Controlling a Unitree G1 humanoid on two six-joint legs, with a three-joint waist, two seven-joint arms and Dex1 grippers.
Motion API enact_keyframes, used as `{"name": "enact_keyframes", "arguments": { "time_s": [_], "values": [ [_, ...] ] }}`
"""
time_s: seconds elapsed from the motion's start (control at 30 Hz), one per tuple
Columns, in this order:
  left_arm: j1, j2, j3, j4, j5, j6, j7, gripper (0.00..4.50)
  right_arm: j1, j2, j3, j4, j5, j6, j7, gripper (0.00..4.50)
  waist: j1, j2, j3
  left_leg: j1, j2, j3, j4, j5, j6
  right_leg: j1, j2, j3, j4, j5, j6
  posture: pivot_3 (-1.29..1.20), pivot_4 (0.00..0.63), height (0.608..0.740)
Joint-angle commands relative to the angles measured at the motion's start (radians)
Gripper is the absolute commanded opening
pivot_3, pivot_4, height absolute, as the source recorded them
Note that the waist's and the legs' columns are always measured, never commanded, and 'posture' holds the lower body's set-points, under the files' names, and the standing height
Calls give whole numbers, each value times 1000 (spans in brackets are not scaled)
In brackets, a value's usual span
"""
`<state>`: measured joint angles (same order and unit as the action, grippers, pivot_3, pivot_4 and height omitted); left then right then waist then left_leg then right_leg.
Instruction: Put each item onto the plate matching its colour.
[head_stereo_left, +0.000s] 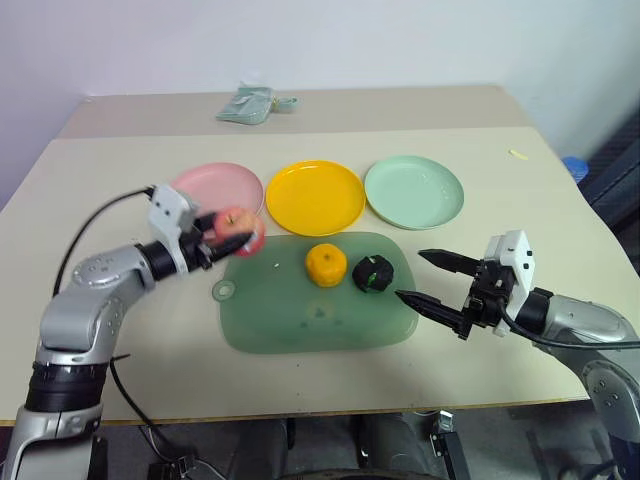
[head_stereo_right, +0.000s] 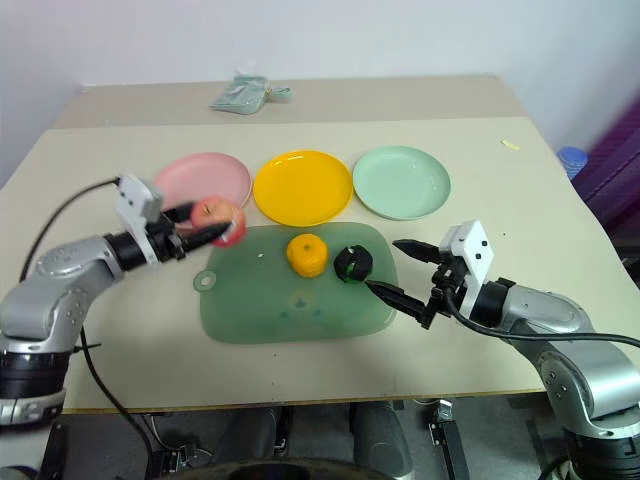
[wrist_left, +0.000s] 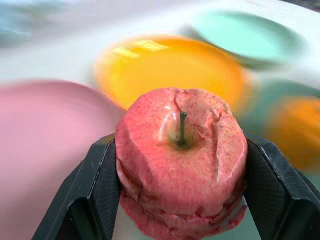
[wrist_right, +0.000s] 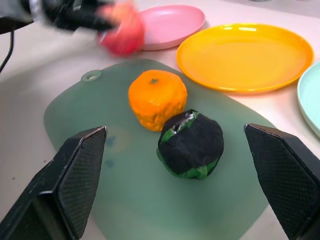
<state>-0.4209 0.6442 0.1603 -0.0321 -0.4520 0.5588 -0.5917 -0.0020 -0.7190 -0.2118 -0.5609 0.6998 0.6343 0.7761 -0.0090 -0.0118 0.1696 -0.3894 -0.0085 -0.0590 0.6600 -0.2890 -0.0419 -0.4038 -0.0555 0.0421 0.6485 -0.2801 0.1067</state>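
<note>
My left gripper (head_stereo_left: 234, 240) is shut on the red-pink apple (head_stereo_left: 238, 222), holding it just above the table at the near right rim of the pink plate (head_stereo_left: 210, 185). In the left wrist view the apple (wrist_left: 182, 165) sits stem-up between the two black fingers (wrist_left: 97, 185). The orange mandarin (head_stereo_left: 326, 264) and the dark green-black ball (head_stereo_left: 372, 273) lie side by side on the translucent green board (head_stereo_left: 300, 320). My right gripper (head_stereo_left: 409, 274) stands open just right of the dark ball, with nothing in it. The yellow plate (head_stereo_left: 315, 195) and the mint green plate (head_stereo_left: 414, 190) are bare.
A pale green cloth wad (head_stereo_left: 248, 105) lies at the far side of the table. A small yellow scrap (head_stereo_left: 516, 153) rests near the right edge, and a blue object (head_stereo_left: 575, 168) shows beyond it. A black cable loops from my left arm.
</note>
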Motion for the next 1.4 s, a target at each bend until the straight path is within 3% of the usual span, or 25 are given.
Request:
{"name": "enact_keyframes", "arguments": {
  "time_s": [0.03,0.2,0.27,0.33,0.43,0.67,0.77,0.93,1.1,1.2,1.27,1.4],
  "values": [
    [-111,-24,29,168,91,-3,148,2733,-32,14,20,5,-18,-37,0,4500,-2,0,0,0,0,0,0,0,0,0,0,0,0,0,0,0,150,740],
    [-212,-64,15,365,155,-47,190,2733,-64,28,41,28,-33,-49,-14,4500,-3,-1,1,-2,0,0,2,0,1,-1,0,0,0,0,0,0,150,740],
    [-233,-74,28,402,158,-78,179,3757,-91,34,41,33,-8,-20,-28,4500,-2,-2,1,-2,0,0,2,0,1,-2,0,0,1,0,0,0,150,740],
    [-242,-76,48,404,145,-114,157,4436,-132,41,54,17,19,14,-48,4500,-2,-2,1,-2,0,0,2,0,1,-2,0,0,1,0,0,0,150,740],
    [-230,-66,84,369,127,-173,135,4436,-205,64,127,-14,-3,46,-91,4500,-5,-2,1,-2,1,0,2,0,1,-2,0,0,1,0,0,0,150,740],
    [-64,7,123,170,139,-242,72,4436,-395,172,441,60,-241,67,-194,4500,-9,-2,1,-2,3,1,1,0,0,-5,-1,1,2,0,0,0,150,740],
    [38,26,133,31,100,-253,5,4436,-445,214,502,129,-302,95,-225,4500,-1,-2,1,-3,2,1,2,0,0,-4,-3,1,2,0,0,0,150,740],
    [342,88,128,-289,6,-217,-179,4436,-503,268,546,238,-375,159,-265,4500,-7,-2,1,-3,1,1,2,0,0,-4,-7,1,1,0,0,0,150,740],
    [535,99,116,-455,-42,-187,-235,4436,-515,292,554,261,-385,198,-249,4500,-3,-2,1,-3,2,1,1,0,0,-4,-7,0,1,0,0,0,150,740],
    [581,89,116,-480,-56,-179,-236,4500,-532,324,543,253,-380,205,-251,3624,-5,-2,1,-2,2,1,1,0,0,-3,-6,0,1,0,0,0,150,740],
    [603,88,114,-488,-60,-178,-242,4500,-555,354,515,239,-360,231,-259,2800,-8,-1,1,-2,2,1,1,0,0,-3,-5,0,1,0,0,0,150,740],
    [630,87,105,-497,-51,-189,-249,4500,-595,370,498,250,-373,242,-267,2700,-7,-1,2,-2,2,1,1,0,0,-3,-4,0,1,0,0,0,150,740]
  ]
}}
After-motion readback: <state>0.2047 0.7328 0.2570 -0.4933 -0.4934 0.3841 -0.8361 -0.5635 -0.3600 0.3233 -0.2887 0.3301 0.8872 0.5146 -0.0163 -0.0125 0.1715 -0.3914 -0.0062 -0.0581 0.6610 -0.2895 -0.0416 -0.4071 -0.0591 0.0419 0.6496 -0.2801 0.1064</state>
